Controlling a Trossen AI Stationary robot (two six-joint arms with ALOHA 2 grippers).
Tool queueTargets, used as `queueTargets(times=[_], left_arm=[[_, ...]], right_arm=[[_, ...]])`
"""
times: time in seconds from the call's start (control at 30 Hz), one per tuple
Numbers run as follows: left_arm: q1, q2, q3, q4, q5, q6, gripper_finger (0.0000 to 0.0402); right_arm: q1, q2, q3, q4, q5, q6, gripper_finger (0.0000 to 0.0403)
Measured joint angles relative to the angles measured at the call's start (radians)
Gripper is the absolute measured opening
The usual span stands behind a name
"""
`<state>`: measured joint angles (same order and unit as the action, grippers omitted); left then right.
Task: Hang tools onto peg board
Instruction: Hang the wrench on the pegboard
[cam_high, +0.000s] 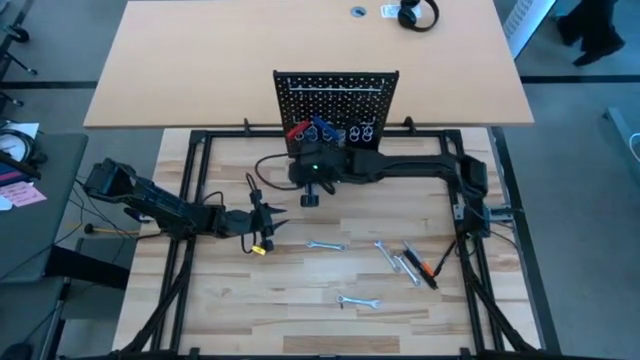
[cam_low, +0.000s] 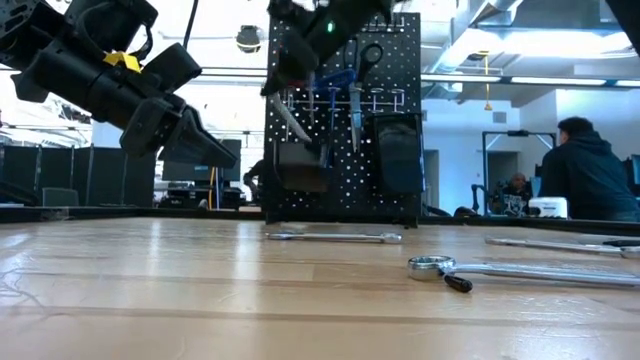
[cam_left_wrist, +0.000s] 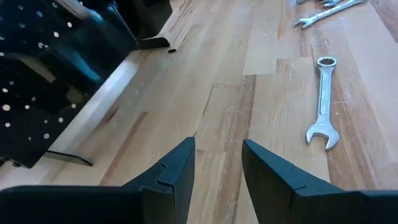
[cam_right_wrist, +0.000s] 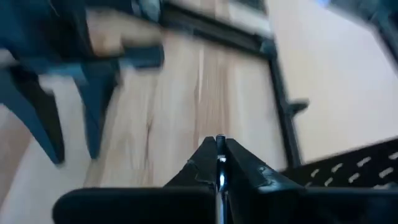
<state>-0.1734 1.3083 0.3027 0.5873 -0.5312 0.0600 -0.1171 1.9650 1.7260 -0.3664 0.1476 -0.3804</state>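
While the right gripper (cam_right_wrist: 219, 163) hangs just in front of the peg board (cam_high: 336, 92), its fingers are pressed together on a thin silver sliver — what it is I cannot tell. Blue- and red-handled tools (cam_high: 312, 130) hang on the board. Wrenches (cam_high: 325, 245) lie on the table (cam_high: 300, 310). Over the table's left side, the left gripper (cam_left_wrist: 217, 168) hovers with fingers apart — empty.

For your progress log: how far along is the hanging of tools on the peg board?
Done: blue and red-handled tools hang on the peg board. In hand: the right hand is by the board, shut on something thin and silvery. Left: wrenches and an orange-and-black tool lie on the table; the left hand waits open.
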Motion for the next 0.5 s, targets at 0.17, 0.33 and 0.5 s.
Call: queueTargets(times=[0.17, 0.33, 0.5], left_arm=[[0.0, 0.0, 0.0, 0.008, 0.0, 0.0, 0.0125], [-0.015, 0.0, 0.0, 0.017, -0.001, 0.013, 0.0125], [-0.052, 0.0, 0.0, 0.056, -0.001, 0.039, 0.0125]], right_arm=[[0.047, -0.076, 0.001, 0.043, -0.015, -0.016, 0.0022], [0.076, -0.116, 0.002, 0.049, -0.007, -0.018, 0.0021], [0.124, -0.125, -0.014, 0.06, -0.016, -0.018, 0.0021]])
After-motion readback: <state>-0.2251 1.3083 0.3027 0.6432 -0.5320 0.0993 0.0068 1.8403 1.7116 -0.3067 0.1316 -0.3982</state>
